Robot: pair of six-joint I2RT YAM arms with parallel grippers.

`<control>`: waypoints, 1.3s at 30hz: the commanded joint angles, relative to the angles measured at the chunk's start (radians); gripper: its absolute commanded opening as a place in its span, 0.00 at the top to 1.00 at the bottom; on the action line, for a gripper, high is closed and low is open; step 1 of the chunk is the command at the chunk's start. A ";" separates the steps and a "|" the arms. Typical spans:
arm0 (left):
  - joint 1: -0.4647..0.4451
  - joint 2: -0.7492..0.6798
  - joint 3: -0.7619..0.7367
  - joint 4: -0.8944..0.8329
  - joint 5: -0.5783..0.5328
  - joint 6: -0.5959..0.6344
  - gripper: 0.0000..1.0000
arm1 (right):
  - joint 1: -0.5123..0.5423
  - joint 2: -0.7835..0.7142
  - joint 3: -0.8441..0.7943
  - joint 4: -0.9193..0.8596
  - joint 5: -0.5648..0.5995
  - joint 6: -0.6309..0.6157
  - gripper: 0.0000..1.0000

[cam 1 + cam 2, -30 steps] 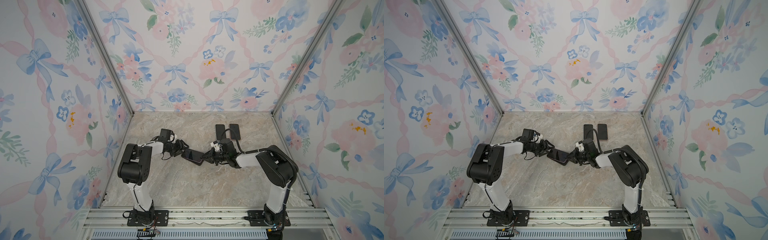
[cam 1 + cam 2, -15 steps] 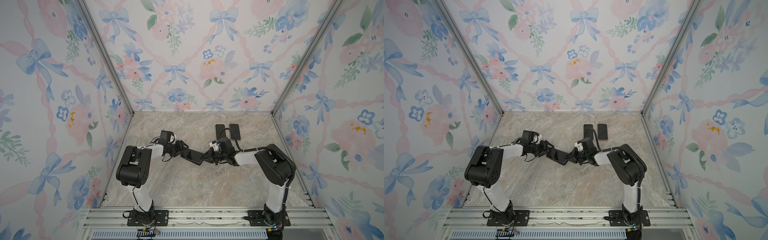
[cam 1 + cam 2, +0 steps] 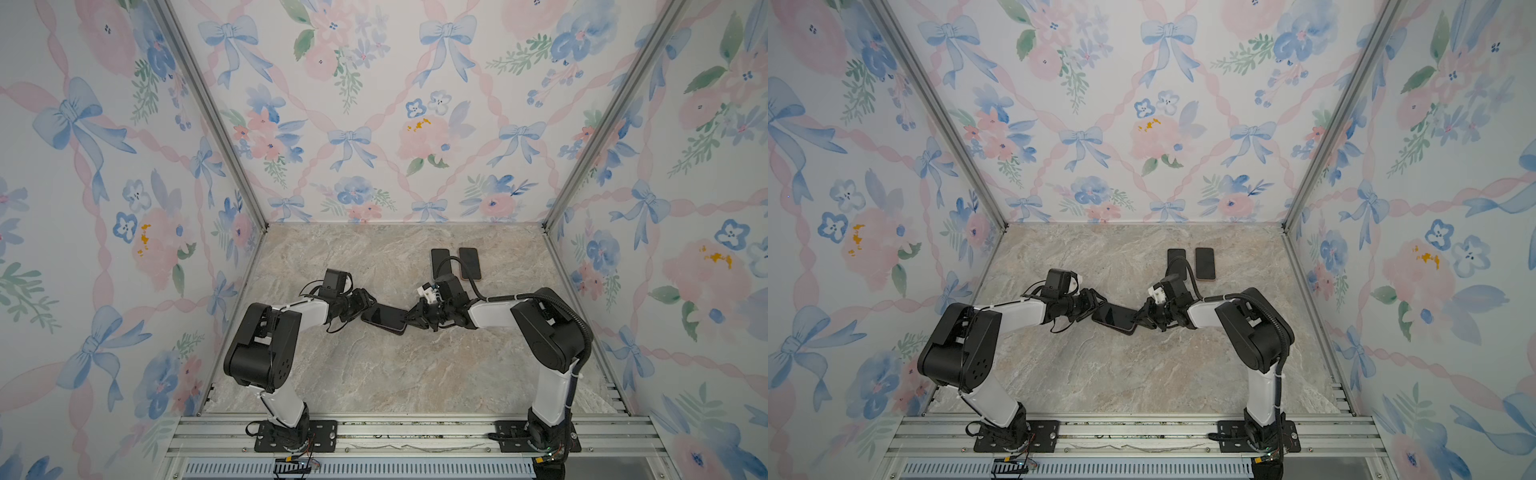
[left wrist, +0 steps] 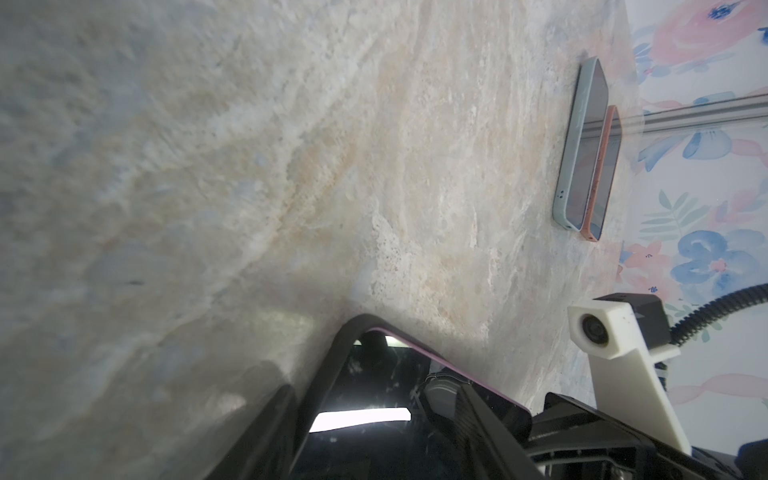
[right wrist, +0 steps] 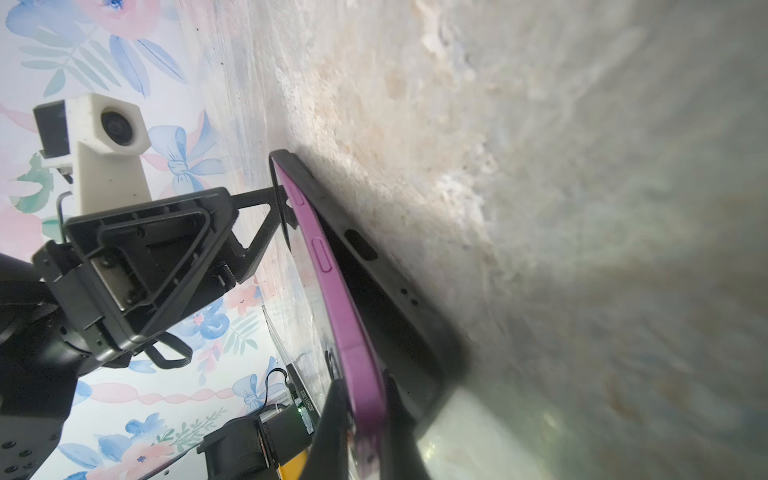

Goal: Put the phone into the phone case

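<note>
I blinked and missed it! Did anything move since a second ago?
Hardly anything: the left arm's elbow slid slightly frontward. The left fingers and right fingers stay at both ends of the purple phone, over the black case; the two back phones didn't move.

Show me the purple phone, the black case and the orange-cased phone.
purple phone [image 5: 340,299], right wrist view, side edge.
black case [image 5: 409,324], right wrist view, side wall.
orange-cased phone [image 4: 609,166], left wrist view, screen.

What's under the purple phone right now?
The black case, on the table; the phone tilts up out of it. The right gripper hides the pinched end's seating.
</note>
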 commanded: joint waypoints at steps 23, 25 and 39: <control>-0.246 -0.164 -0.248 0.129 0.228 -0.205 0.44 | 0.082 0.031 -0.006 -0.296 0.188 -0.116 0.97; -0.246 -0.169 -0.256 0.129 0.227 -0.203 0.44 | 0.079 0.031 0.001 -0.313 0.199 -0.128 0.97; -0.200 -0.197 -0.275 0.061 0.212 -0.137 0.44 | 0.065 -0.055 0.082 -0.506 0.266 -0.231 0.74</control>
